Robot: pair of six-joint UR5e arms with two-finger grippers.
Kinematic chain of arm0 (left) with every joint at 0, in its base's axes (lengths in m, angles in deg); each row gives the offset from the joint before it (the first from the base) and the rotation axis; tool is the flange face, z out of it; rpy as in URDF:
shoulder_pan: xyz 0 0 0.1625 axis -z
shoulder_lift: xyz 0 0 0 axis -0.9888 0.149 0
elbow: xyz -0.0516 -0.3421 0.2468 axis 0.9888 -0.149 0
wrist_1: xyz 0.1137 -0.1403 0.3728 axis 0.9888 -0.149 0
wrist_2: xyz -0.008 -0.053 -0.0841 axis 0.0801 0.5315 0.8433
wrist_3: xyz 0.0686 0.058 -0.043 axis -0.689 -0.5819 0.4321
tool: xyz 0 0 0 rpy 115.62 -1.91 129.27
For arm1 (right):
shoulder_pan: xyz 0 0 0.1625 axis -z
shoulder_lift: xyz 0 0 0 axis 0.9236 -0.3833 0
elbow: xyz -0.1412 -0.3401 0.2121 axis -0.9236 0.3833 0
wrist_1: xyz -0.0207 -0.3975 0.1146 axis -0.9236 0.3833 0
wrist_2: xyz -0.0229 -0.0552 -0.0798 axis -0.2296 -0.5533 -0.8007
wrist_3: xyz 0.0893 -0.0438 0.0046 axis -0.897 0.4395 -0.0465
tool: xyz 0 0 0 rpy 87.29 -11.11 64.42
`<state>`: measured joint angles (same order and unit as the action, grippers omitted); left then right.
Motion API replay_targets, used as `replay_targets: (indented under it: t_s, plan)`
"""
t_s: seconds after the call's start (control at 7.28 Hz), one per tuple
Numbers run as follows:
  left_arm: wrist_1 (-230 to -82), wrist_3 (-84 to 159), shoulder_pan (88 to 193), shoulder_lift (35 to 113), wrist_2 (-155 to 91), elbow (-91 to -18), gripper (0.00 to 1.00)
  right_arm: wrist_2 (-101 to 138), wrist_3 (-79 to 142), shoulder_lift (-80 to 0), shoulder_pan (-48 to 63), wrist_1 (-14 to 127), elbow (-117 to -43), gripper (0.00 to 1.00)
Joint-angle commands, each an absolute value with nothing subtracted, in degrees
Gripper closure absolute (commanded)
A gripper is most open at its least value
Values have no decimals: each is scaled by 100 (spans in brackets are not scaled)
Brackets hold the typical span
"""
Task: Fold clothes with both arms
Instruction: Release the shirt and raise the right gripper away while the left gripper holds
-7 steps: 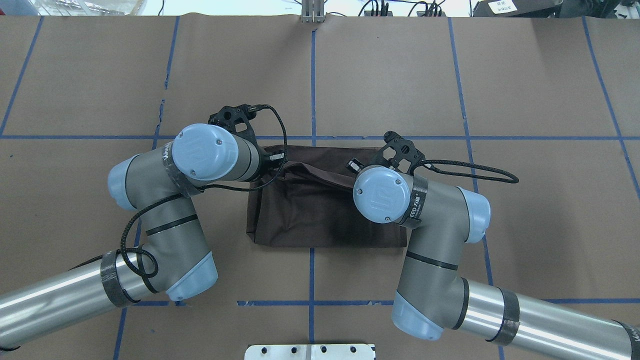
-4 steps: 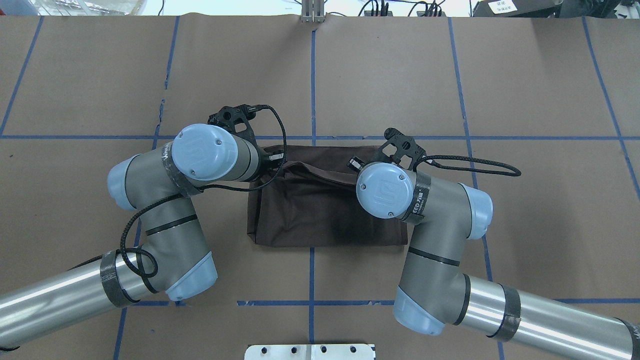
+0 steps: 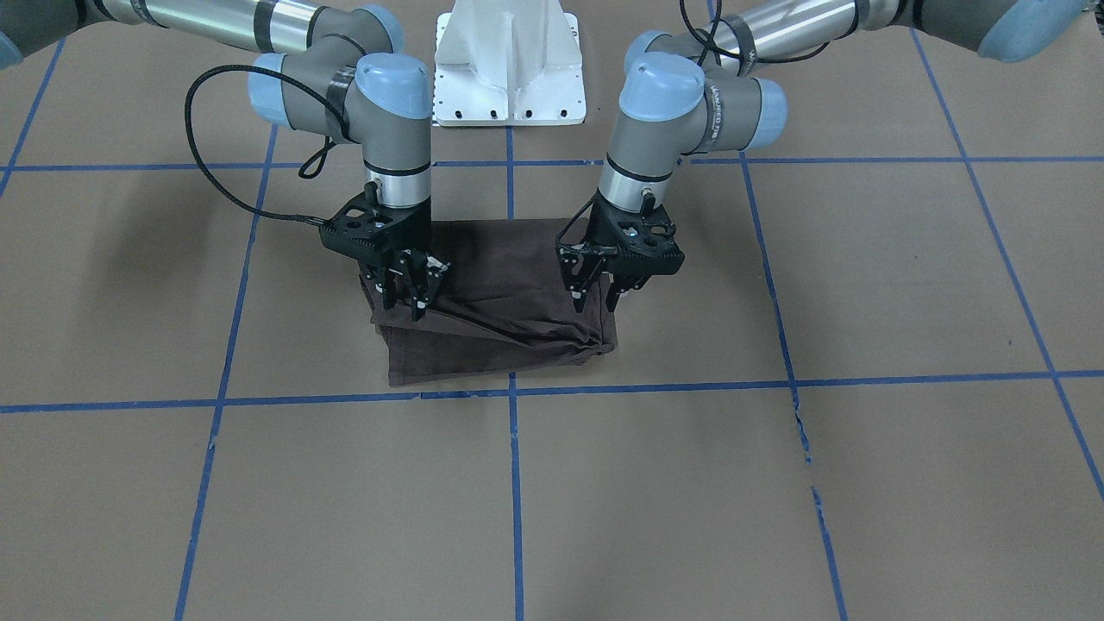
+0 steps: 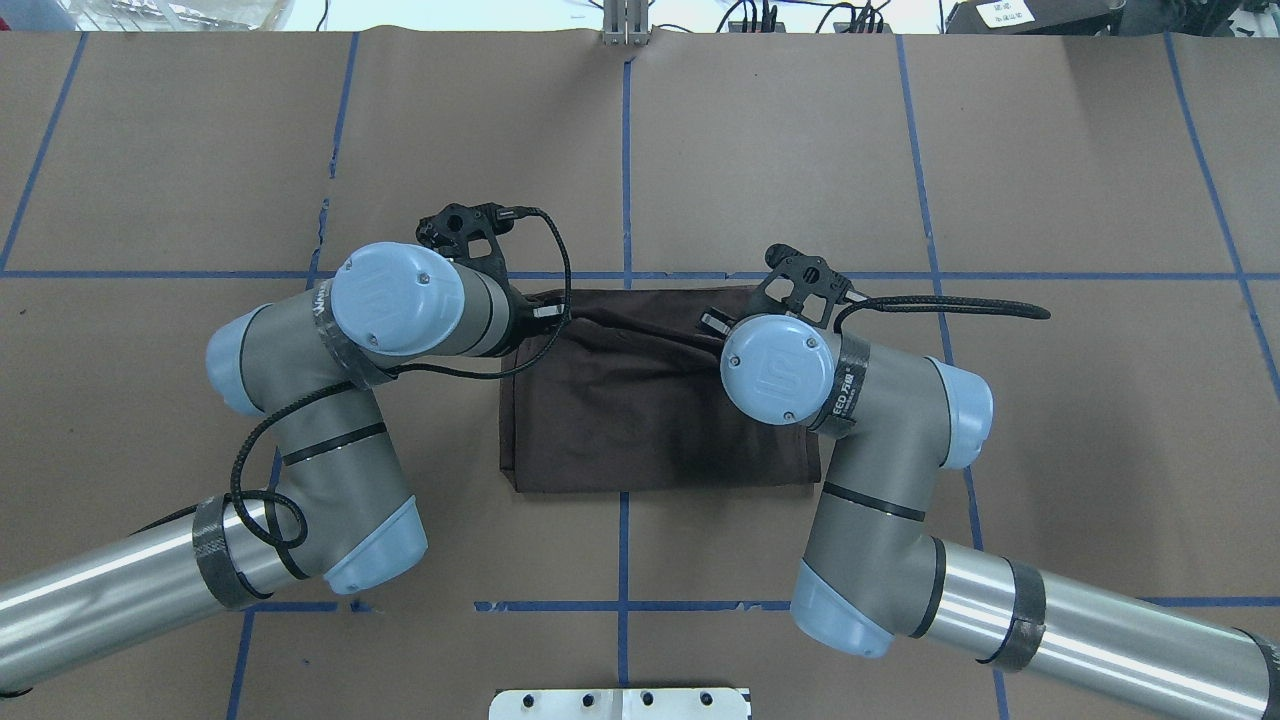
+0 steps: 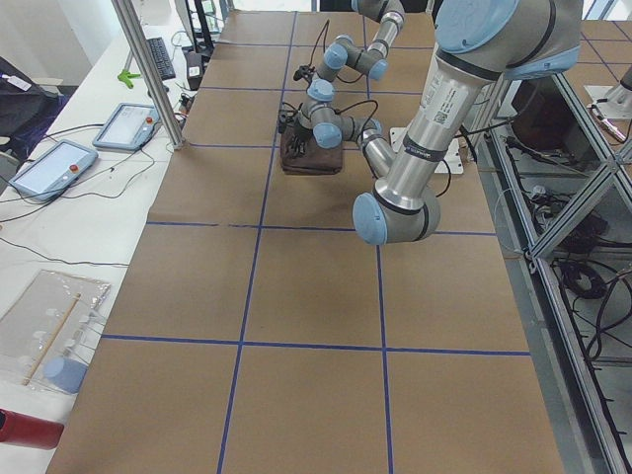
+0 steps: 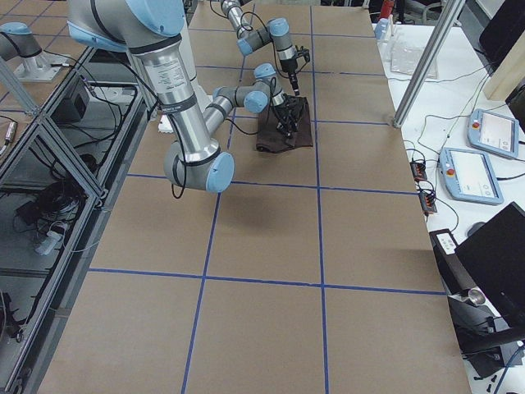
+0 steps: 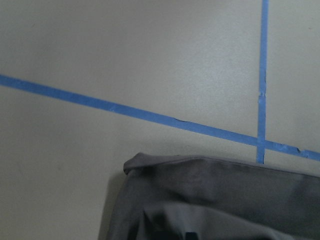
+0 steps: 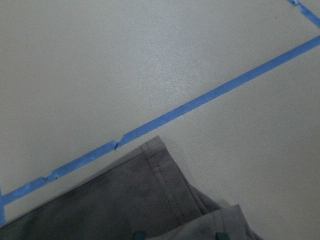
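Surface: brown paper covers the table [image 3: 604, 483], ruled into big squares by blue tape lines [image 3: 655, 385], and all the action sits near its middle.

Shirt: the dark brown T-shirt [image 3: 509, 302] lies already folded down to a compact rectangle, its near edge just short of a tape line in the front-facing view; a slack ridge of cloth runs across its top layer from one gripper to the other.

Right gripper: the right gripper [image 3: 405, 291], on the left of the front-facing view, points straight down at its end of the shirt, jaws opening, so it looks to be letting go of the top layer.

Left gripper: the left gripper [image 3: 595, 293] hangs over the other end, jaws spread with a clear gap, tips just above or barely on the fabric; I judge it holds nothing.

Step in hand: a late fold, I'd say, with the carried edge being laid down or let go.

Next move: the right jaws finish parting, then both arms should lift straight up so nothing drags the layer askew; the ridge may want smoothing.

Beyond: the white pedestal base [image 3: 509, 65] stands at the table's far side.
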<state>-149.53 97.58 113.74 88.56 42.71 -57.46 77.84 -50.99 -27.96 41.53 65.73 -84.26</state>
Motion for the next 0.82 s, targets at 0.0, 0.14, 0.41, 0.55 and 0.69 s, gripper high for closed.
replay_targets:
  t_s: [0.0,0.14,0.41,0.55,0.69]
  plan:
    - [-15031,8804,11824,8529,4875,-5912,0,8036,-4683,-2737,4127,6588,-8627,0]
    - [-15118,8800,11826,8439,4887,-5965,0,8002,-4551,-2736,4231,6596,-8628,0]
    - [-15128,8853,11826,8430,4888,-5966,0,7836,-4156,-2736,4434,6605,-8506,0]
    - [-15128,8905,11826,8421,4879,-5966,0,7686,-3841,-2728,4435,6597,-8252,0]
    - [-15128,8906,11826,8421,4888,-5974,0,7676,-3646,-2728,4374,6588,-8024,0]
